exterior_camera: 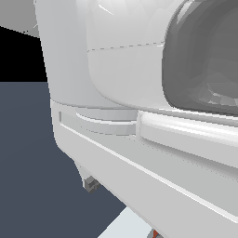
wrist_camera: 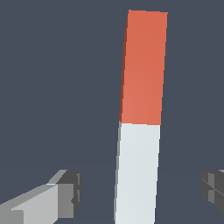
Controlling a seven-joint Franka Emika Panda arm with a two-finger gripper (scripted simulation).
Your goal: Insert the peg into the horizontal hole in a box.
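Note:
In the wrist view the peg [wrist_camera: 141, 87] lies on the dark floor, its red-orange half farther from me and its pale grey-white half [wrist_camera: 136, 175] nearer. My gripper [wrist_camera: 142, 188] is open. One fingertip [wrist_camera: 68, 192] and the other [wrist_camera: 214, 186] stand on either side of the white half, both well apart from it. In the exterior view my arm fills most of the picture. Only one dark fingertip [exterior_camera: 90, 184] shows below it, with a pale surface [exterior_camera: 124, 225] and a speck of red [exterior_camera: 155, 234] at the bottom edge. The box and its hole are out of view.
The dark blue-grey floor [exterior_camera: 28, 162] lies under the arm. The white arm body [exterior_camera: 139, 93] blocks most of the exterior view.

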